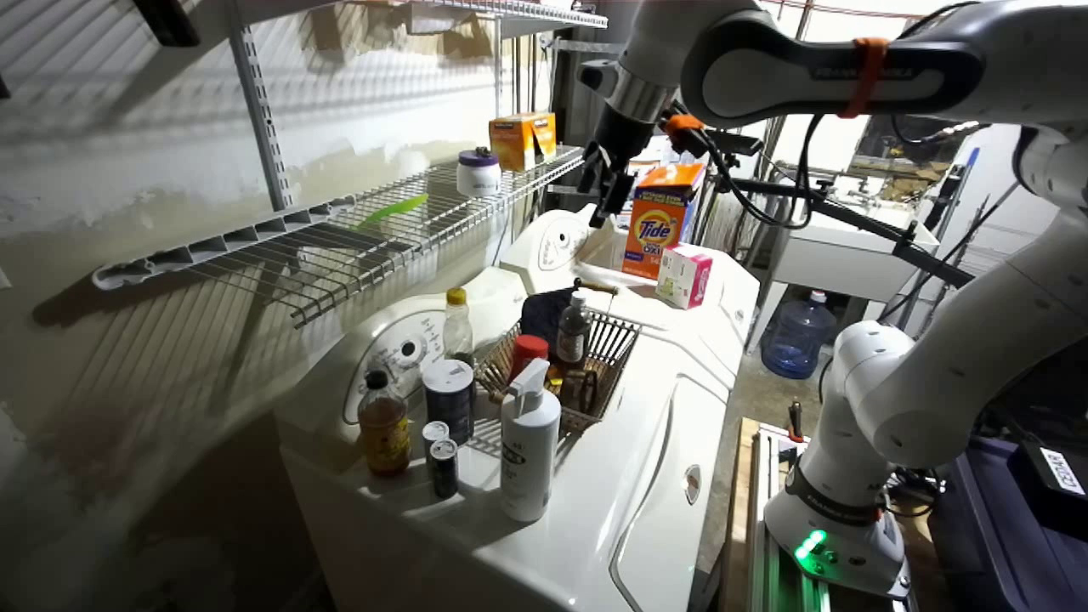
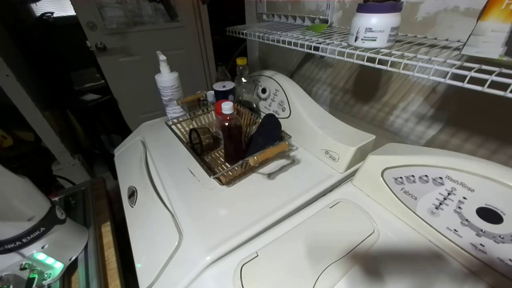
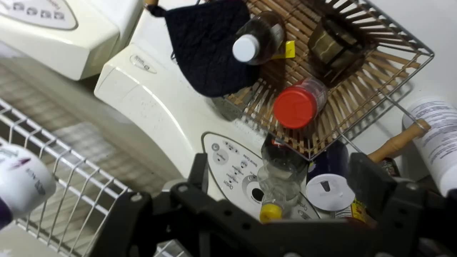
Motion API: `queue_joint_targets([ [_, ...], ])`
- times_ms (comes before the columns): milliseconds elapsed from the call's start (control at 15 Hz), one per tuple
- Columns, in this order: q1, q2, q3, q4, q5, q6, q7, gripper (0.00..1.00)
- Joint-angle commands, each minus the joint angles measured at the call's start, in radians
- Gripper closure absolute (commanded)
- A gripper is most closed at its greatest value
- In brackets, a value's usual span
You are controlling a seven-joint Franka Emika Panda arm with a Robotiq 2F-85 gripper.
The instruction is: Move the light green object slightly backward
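Observation:
The light green object (image 1: 391,211) is a flat, elongated piece lying on the wire shelf (image 1: 435,241). In an exterior view it shows as a small green patch (image 2: 317,27) near the shelf's far end. It is out of view in the wrist view. My gripper (image 1: 605,200) is in the air in front of the shelf's other end, past the white jar, well apart from the green object. In the wrist view my gripper (image 3: 282,173) has its fingers wide apart with nothing between them; it points down over the washer tops. The gripper is out of view in an exterior view.
A white jar with a purple lid (image 1: 478,177) and an orange carton (image 1: 520,143) stand on the shelf. Below are a basket (image 3: 360,117) with bottles and a dark cloth, a spray bottle (image 1: 529,450), and a Tide box (image 1: 659,223). A wall bracket (image 1: 259,119) rises behind the shelf.

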Motion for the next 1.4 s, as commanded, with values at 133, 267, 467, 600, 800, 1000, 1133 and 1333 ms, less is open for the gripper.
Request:
queue_joint_targets([
  [133,0.043,0.308,0.016,0.356,-0.033,-0.011,-0.239,0.00],
  [267,0.050,0.397,0.030,0.464,-0.025,-0.008,-0.309,0.00],
  [467,0.012,0.367,0.067,0.414,-0.005,0.008,-0.278,0.00],
  [600,0.009,0.374,0.069,0.412,-0.006,0.008,-0.275,0.00],
  [800,0.004,0.362,0.067,0.410,-0.006,0.007,-0.275,0.00],
  [1000,0.004,0.359,0.067,0.407,-0.006,0.007,-0.275,0.00],
  [1133,0.004,0.359,0.067,0.405,-0.006,0.007,-0.275,0.00],
  [1333,0.003,0.371,0.064,0.418,-0.006,0.016,-0.299,0.00],
])
